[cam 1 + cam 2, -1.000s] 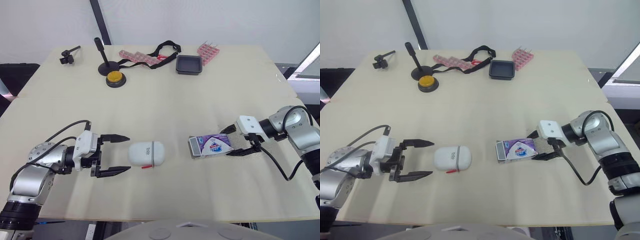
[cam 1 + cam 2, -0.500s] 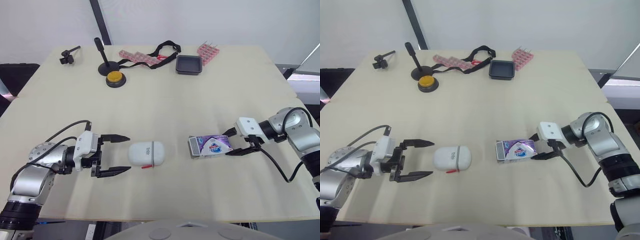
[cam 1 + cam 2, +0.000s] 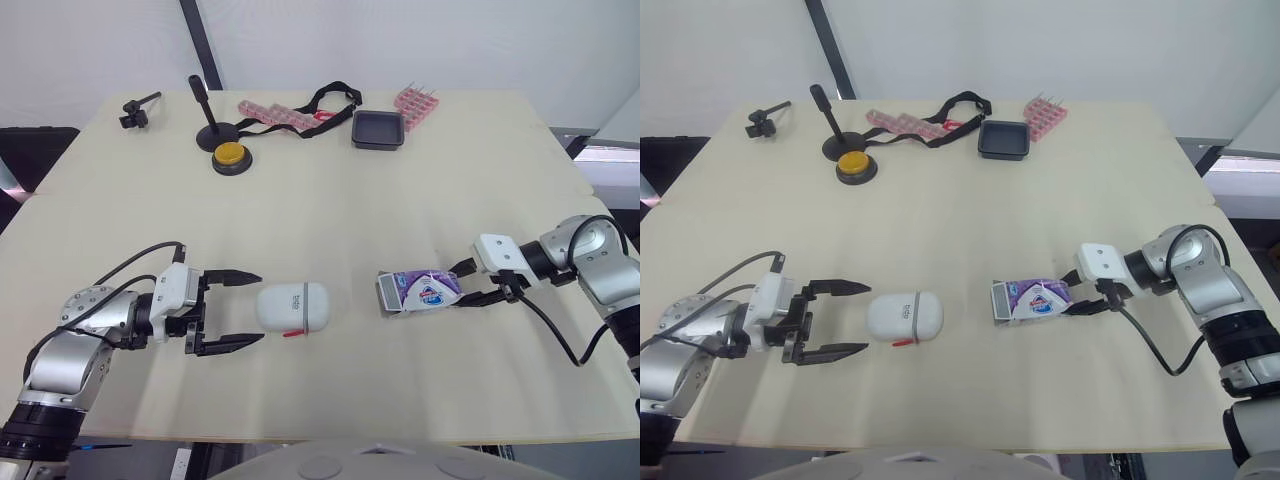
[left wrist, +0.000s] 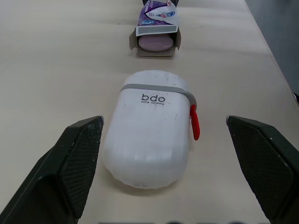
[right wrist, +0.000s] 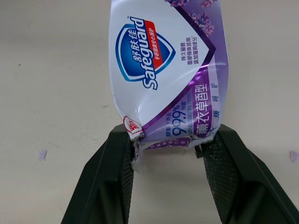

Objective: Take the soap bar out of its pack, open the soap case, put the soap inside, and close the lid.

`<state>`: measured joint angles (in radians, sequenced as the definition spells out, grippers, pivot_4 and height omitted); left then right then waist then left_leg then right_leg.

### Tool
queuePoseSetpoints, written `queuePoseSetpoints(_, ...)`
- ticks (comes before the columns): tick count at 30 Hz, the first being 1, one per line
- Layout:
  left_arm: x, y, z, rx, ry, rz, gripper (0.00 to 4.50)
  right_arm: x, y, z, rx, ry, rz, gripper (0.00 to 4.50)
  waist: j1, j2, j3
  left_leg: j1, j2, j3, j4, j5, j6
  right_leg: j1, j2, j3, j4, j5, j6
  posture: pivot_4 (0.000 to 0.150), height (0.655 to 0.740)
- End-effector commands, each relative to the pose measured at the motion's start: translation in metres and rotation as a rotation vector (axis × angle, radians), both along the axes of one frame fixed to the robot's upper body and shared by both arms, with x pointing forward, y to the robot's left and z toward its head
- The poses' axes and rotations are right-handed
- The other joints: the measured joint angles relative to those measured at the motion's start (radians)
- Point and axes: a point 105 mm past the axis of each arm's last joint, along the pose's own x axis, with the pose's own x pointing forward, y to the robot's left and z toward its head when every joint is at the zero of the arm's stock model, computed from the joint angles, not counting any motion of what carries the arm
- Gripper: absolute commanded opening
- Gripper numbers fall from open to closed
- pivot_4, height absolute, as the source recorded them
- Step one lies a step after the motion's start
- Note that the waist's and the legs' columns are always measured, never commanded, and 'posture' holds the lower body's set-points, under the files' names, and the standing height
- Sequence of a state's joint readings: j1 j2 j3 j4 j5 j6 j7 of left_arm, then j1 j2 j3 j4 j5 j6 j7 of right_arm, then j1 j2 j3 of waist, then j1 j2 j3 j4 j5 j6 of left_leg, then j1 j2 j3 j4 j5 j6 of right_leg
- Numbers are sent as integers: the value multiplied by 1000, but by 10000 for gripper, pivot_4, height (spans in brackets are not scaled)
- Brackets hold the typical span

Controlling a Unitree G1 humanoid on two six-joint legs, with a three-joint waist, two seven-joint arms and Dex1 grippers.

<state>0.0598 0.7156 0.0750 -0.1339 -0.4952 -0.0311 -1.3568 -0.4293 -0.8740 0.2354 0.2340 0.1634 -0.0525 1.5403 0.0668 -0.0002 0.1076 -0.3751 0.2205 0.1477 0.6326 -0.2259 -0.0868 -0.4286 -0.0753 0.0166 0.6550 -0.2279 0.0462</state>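
**A:** Which step are we working on?

**B:** We are working on the first one, getting the soap out. Our right gripper (image 3: 459,286) is pinching the closed rear end of the soap pack (image 3: 420,291), and the cardboard is crumpling between its two fingers. The pack is lying on the table (image 3: 340,200), with its open end pointing toward the soap case (image 3: 292,307).

**A:** And where is the bar?

**B:** We are seeing the pale purple soap bar (image 4: 158,43) sitting just inside that open mouth. None of it is out yet.

**A:** What is our other arm doing?

**B:** Our left gripper (image 3: 256,308) is hovering with its fingers spread wide, gripping nothing. It is facing the near end of the case, and as far as we can tell it is not touching it. The case is lying flat between that gripper and the pack. Its lid is shut, and a red tab (image 4: 194,122) is showing at one side.

**A:** So what are we needing next?

**B:** We are judging that the bar has to slide out through the open end. That is calling for us to lift and tip the pinched end, or to bring the left fingers across to draw the soap out. We are also thinking the squeeze must not be crushing the pack around the bar. Opening the case is coming only after that.
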Motion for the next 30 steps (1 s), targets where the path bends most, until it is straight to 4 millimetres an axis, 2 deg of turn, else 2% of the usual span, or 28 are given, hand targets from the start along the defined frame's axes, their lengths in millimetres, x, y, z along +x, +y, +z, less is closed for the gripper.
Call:
queuePoseSetpoints(1, 0, 0, 4, 6, -29, -7, 45000, -1, -5, 18, -5, -19, -5, 21437, 0, 0, 0, 0, 0, 0, 0, 0, 0, 0, 0, 0, 0, 0, 0, 1500, 7291)
queuePoseSetpoints(8, 2, 0, 2, 13, -27, -5, 45000, -4, -6, 45, -49, -36, -15, 21437, 1, 0, 0, 0, 0, 0, 0, 0, 0, 0, 0, 0, 0, 0, 0, 1500, 7291)
queuePoseSetpoints(14, 4, -1, 2, 15, -29, -5, 45000, -5, -14, 56, -128, -62, -7, 21437, 3, 0, 0, 0, 0, 0, 0, 0, 0, 0, 0, 0, 0, 0, 0, 1500, 7291)
queuePoseSetpoints(30, 4, -2, 3, 21, -35, -17, 45000, 13, -25, 81, -331, -174, 13, 21437, 3, 0, 0, 0, 0, 0, 0, 0, 0, 0, 0, 0, 0, 0, 0, 1500, 7291)
